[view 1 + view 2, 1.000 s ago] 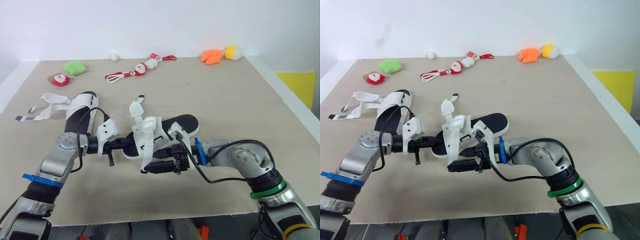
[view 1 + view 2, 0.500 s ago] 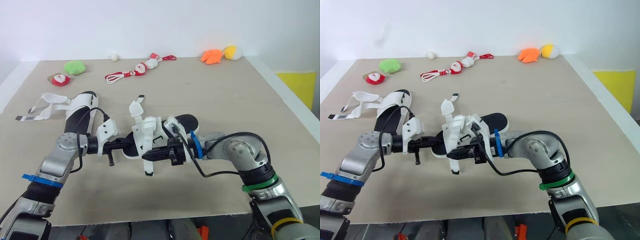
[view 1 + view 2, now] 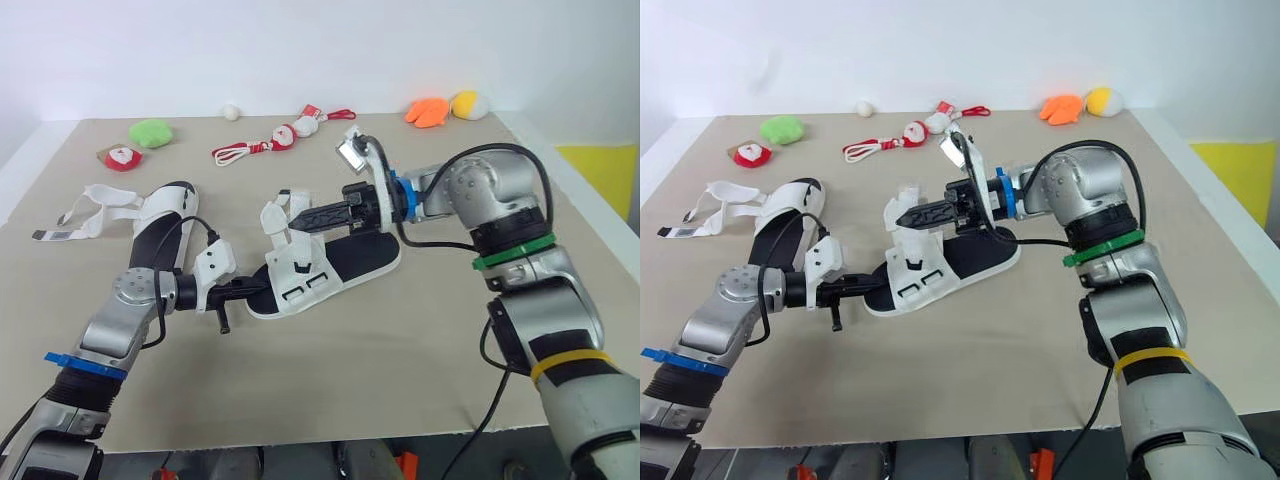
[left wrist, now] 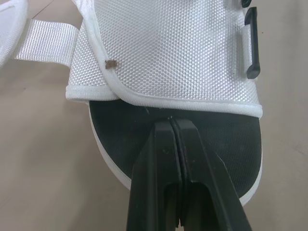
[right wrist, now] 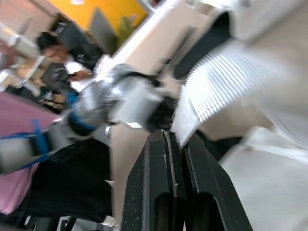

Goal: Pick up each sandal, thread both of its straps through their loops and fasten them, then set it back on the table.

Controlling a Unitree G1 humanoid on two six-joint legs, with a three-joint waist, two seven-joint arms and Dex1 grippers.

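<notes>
Swung up from the near side, the right hand [image 3: 293, 221] now reaches in from 2 o'clock. Nearest, the left hand [image 3: 258, 288] holds the sandal [image 3: 335, 262] down at its toe, mid-desk [image 3: 400, 340]. Just beyond, the right hand is clamped on its strap [image 3: 273, 213]. At 10 o'clock lies the second sandal [image 3: 160, 222].

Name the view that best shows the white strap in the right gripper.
Right wrist view: the white ribbed strap sits pinched by the right gripper, close up. Eye views show that gripper side-on above the black-soled white sandal, strap barely visible. Left wrist view shows the sandal's toe.
</notes>
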